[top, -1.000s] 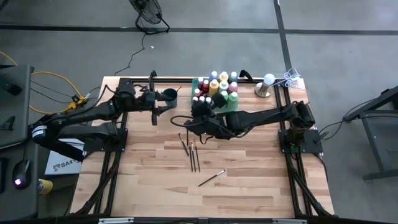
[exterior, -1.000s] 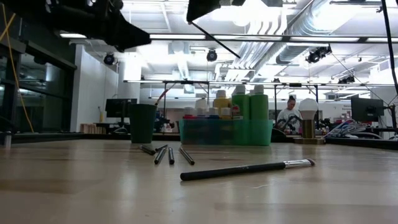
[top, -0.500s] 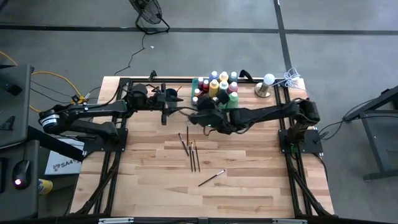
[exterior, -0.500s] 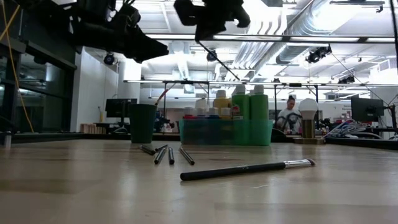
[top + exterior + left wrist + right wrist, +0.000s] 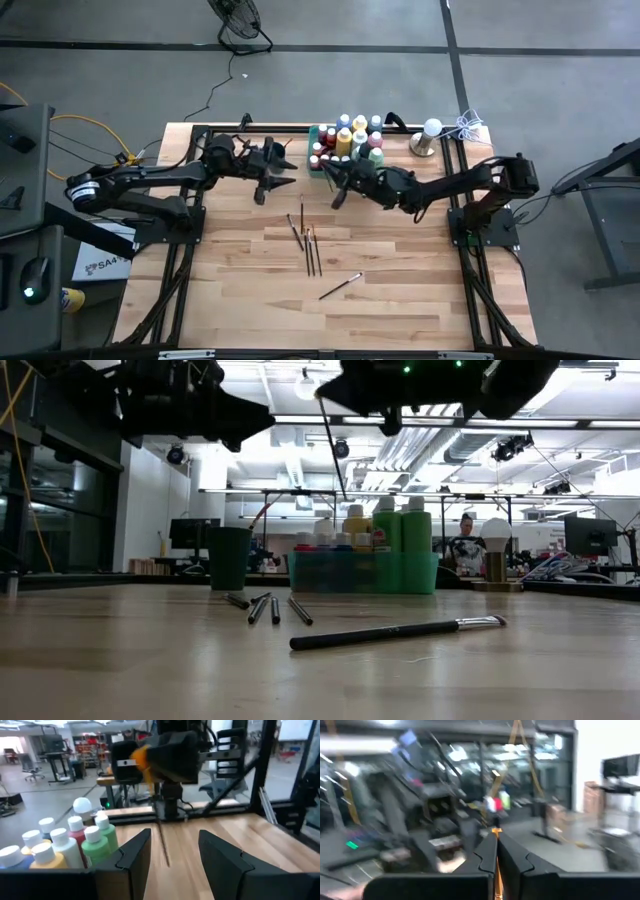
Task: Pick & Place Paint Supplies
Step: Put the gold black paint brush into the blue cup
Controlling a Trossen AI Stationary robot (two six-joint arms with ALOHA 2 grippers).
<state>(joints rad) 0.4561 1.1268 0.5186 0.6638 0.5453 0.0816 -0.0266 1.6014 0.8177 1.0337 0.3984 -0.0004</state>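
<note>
Overhead, the right gripper [image 5: 338,187] hung beside the tray [image 5: 314,134], pinching a brush [image 5: 333,448] that dangled. The left gripper [image 5: 277,178], half spread and empty, faced it near the cup [image 5: 229,558]. Steady lowering would likely keep the brush from swinging.

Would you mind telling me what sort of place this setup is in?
Probably a robotics lab or industrial workshop: exposed ceiling ducts, workbenches with monitors where a person sits, and a bare concrete floor around the wooden table.
</note>
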